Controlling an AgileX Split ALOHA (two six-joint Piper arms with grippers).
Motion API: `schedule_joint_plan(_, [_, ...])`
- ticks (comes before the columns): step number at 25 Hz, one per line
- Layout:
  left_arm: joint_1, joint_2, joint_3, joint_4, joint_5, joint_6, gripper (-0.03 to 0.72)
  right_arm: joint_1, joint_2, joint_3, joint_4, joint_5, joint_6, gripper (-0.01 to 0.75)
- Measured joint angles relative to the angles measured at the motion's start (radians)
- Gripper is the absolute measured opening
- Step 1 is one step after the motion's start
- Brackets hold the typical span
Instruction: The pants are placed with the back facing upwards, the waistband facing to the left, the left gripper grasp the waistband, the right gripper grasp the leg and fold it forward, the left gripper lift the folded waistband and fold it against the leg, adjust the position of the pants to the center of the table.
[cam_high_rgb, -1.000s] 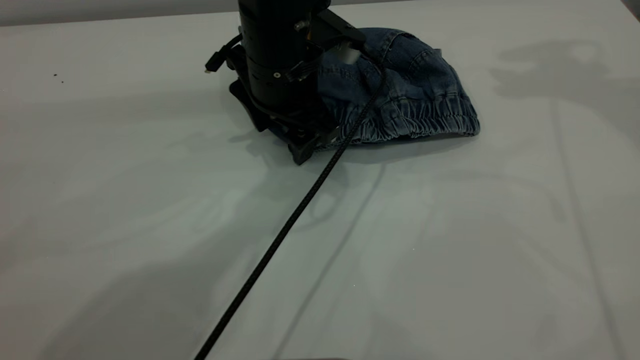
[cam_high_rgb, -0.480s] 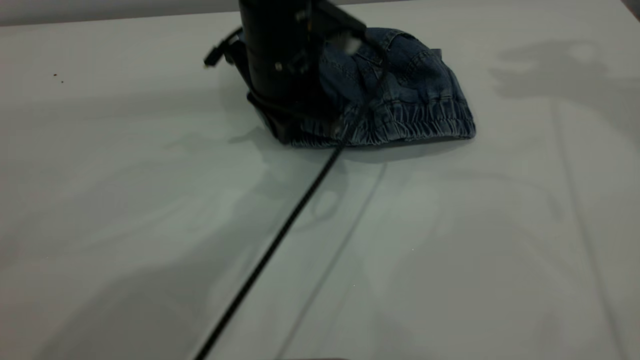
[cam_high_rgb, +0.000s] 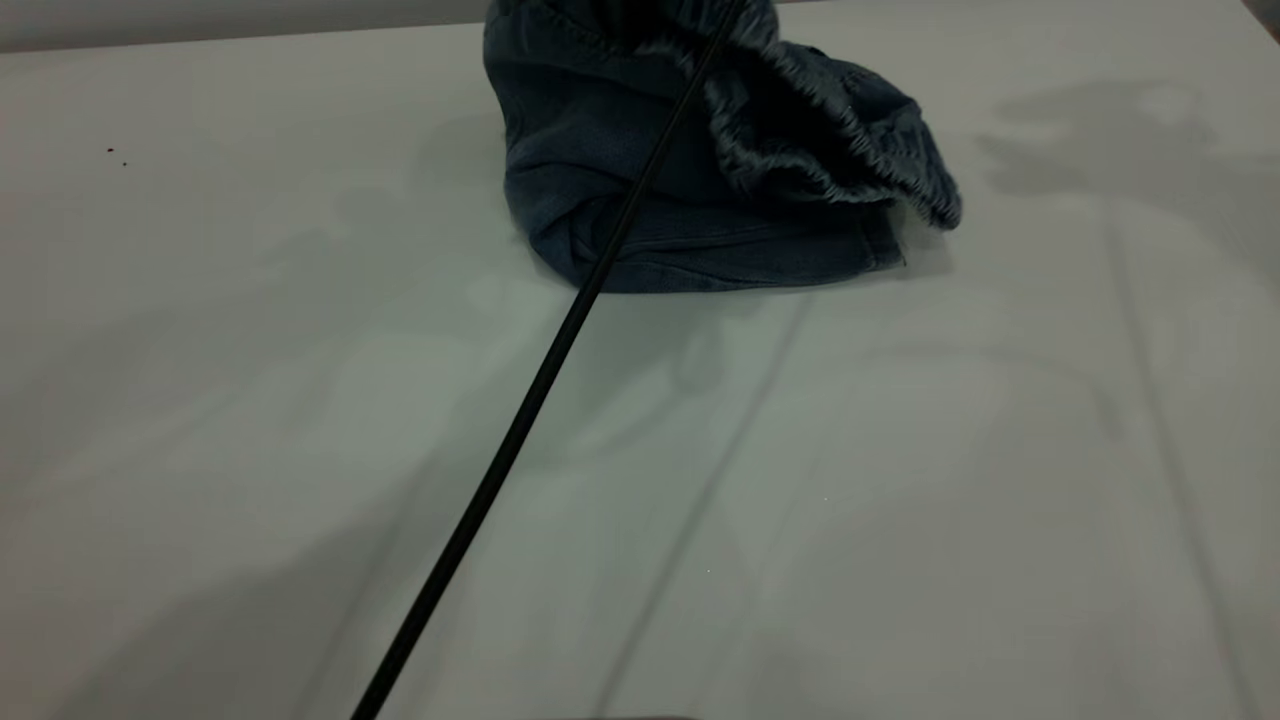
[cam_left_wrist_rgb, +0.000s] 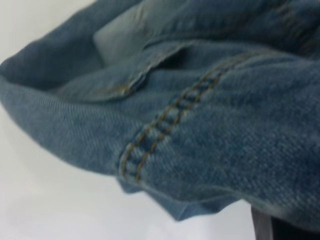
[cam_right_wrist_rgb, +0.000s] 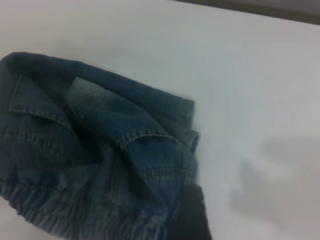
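Note:
The pants (cam_high_rgb: 690, 230), blue denim, are bunched at the far middle of the table (cam_high_rgb: 300, 420). Their upper part is pulled up past the exterior view's top edge. The ruffled waistband (cam_high_rgb: 840, 160) hangs in a curve down the right side, and the lower fold rests on the table. My left gripper is above that view's top edge. In the left wrist view, denim (cam_left_wrist_rgb: 200, 125) drapes close over it and one dark finger (cam_left_wrist_rgb: 262, 228) shows beneath. The right wrist view looks at the pants (cam_right_wrist_rgb: 100, 150) and waistband (cam_right_wrist_rgb: 60, 215) from a distance. A dark shape (cam_right_wrist_rgb: 190, 217) sits at their edge.
A black cable (cam_high_rgb: 520, 410) runs diagonally from the raised pants down to the table's near edge. White tabletop lies on both sides of it. Small dark specks (cam_high_rgb: 115, 153) lie at the far left.
The left gripper rose out of the top of the exterior view, lifting the waistband's left end. The waistband left the table and the darker underside of the fold now shows.

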Motion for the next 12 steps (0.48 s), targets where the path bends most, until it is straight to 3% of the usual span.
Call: schedule_joint_plan(12, [0.000, 0.121, -0.016, -0.112, -0.261, 0.001, 0.034, 0.000, 0.000, 0.000, 0.052, 0.000, -0.015, 0.510])
